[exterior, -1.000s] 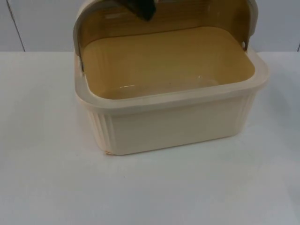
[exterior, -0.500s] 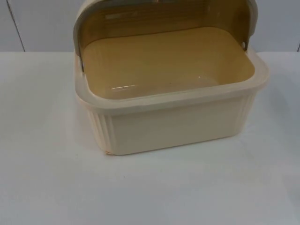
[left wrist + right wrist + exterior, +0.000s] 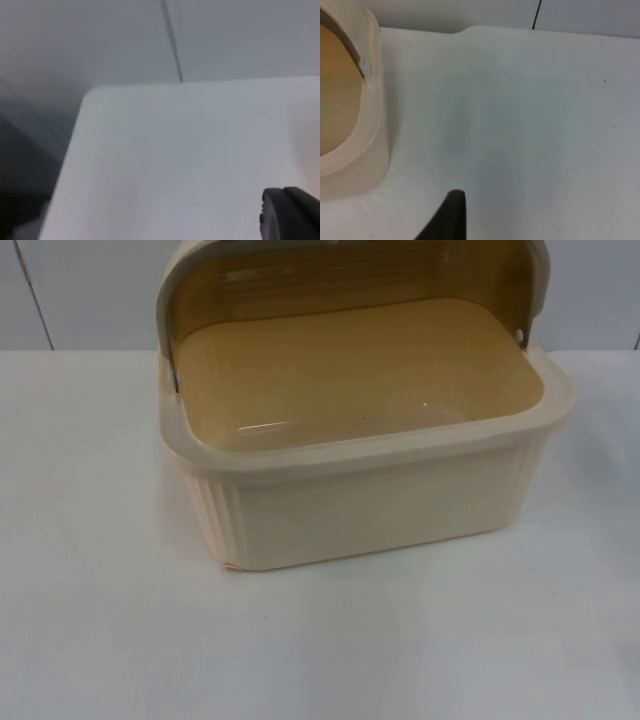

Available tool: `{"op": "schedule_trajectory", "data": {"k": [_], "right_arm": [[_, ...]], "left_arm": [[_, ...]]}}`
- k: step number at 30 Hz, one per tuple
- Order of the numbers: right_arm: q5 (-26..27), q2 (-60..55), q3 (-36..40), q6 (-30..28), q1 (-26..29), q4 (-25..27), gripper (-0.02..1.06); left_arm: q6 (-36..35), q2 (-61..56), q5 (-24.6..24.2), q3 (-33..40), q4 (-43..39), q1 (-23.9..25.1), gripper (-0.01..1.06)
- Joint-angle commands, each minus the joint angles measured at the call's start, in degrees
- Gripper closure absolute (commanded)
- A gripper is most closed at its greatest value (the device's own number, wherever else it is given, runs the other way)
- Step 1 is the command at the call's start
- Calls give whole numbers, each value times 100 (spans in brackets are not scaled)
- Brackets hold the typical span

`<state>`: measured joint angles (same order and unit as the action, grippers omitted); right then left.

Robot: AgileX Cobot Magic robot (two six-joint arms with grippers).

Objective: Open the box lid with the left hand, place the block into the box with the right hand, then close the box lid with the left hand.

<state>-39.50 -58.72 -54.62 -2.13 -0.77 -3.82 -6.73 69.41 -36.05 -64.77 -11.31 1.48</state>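
One cream box (image 3: 370,490) is sitting centre-table with its lid (image 3: 350,280) standing open at twelve o'clock and staying up by itself; no block is lying inside, and neither gripper's opening can be told.

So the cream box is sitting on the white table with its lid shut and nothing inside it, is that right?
Not quite: the lid is open, swung up behind the box, as the top view shows. The rest holds: the cream box sits on the white table and nothing lies inside it.

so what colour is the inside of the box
Tan yellow, against cream outer walls; the box shows it best in the top view.
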Motion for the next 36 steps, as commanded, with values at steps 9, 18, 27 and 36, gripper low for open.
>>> {"op": "schedule_trajectory", "data": {"k": [9, 18, 27, 36], "right_arm": [[139, 31, -30, -7, 15, 165, 0], [135, 31, -30, -7, 15, 165, 0], [125, 31, -30, -7, 15, 165, 0], [114, 31, -30, -7, 15, 261, 0]], "left_arm": [[3216, -53, 282, 337, 3902, 486, 105], [2855, 188, 347, 341, 3687, 486, 91], [2871, 250, 378, 341, 3774, 486, 0], [2888, 250, 298, 341, 3784, 486, 0]]}}
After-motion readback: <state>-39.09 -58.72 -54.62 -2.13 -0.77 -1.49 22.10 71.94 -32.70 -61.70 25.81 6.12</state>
